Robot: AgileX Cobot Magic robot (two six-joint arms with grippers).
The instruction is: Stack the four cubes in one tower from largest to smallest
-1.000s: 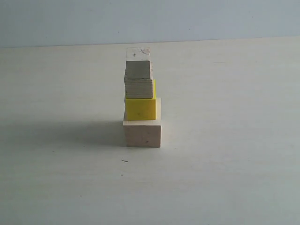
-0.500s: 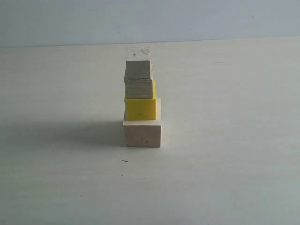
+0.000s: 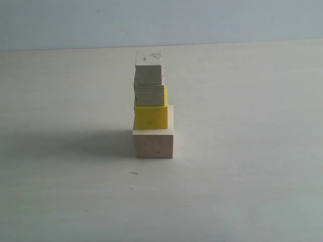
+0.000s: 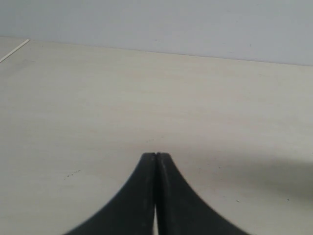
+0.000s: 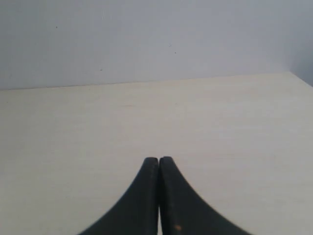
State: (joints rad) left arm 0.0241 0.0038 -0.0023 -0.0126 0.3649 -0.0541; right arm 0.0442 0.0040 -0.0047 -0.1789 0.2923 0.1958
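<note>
We see a pale bench (image 3: 242, 176) under a grey-blue wall (image 3: 227, 20). The tower (image 3: 151, 108) stands mid-frame, apart from the left jaws and the right jaws, both pressed together, empty.

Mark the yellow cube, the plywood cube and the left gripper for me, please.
yellow cube (image 3: 150, 117), exterior view, middle of its front face.
plywood cube (image 3: 149, 95), exterior view, middle of its layered front face.
left gripper (image 4: 155, 155), left wrist view, where the shut fingertips meet.
</note>
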